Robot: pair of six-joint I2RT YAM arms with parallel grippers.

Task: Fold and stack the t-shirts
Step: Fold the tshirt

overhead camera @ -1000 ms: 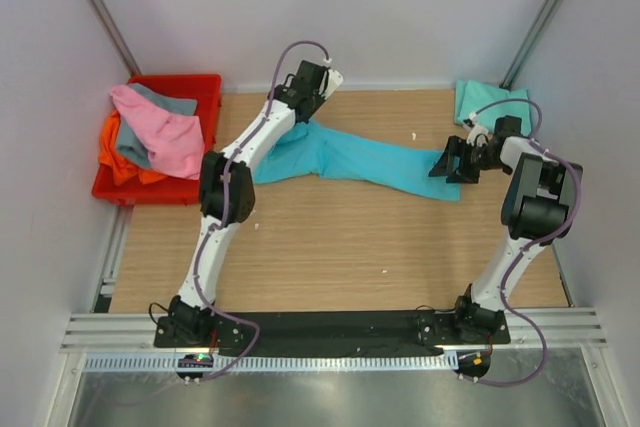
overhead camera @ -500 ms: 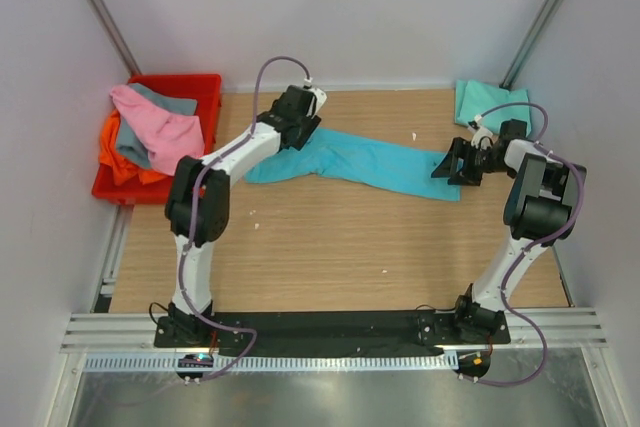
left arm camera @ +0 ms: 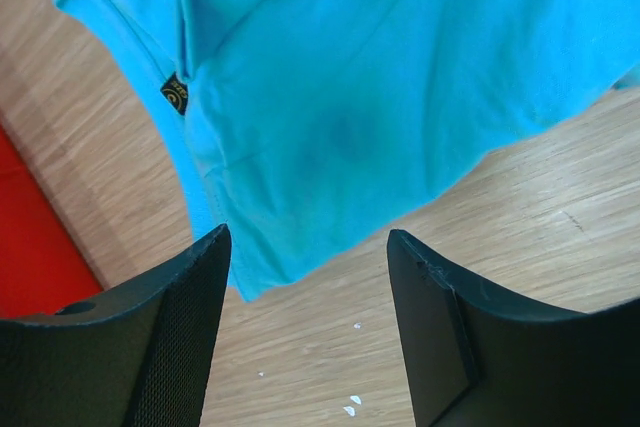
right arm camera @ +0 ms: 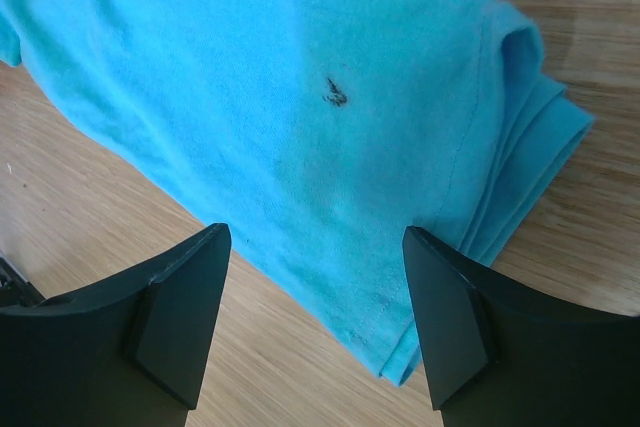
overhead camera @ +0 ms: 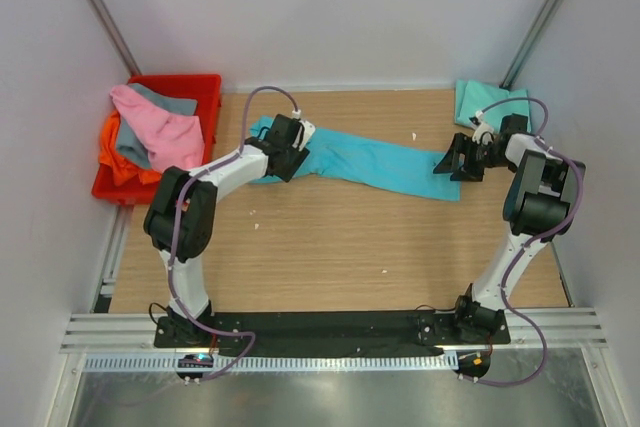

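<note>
Red crate [overhead camera: 205,87], left of the turquoise shirt [overhead camera: 370,162], holds other shirts [overhead camera: 165,132]. We see the turquoise shirt spread on the table [overhead camera: 330,247]. The left gripper [left arm camera: 308,242] is over its left end, jaws apart, gripping nothing. The right gripper [right arm camera: 315,237] is likewise over its right end. A mint shirt [overhead camera: 480,99] lies behind that end.

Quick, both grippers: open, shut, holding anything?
Left gripper: open, empty, above the bright turquoise-blue cloth t-shirt.
Right gripper: open, empty, above that same t-shirt's other end.
</note>
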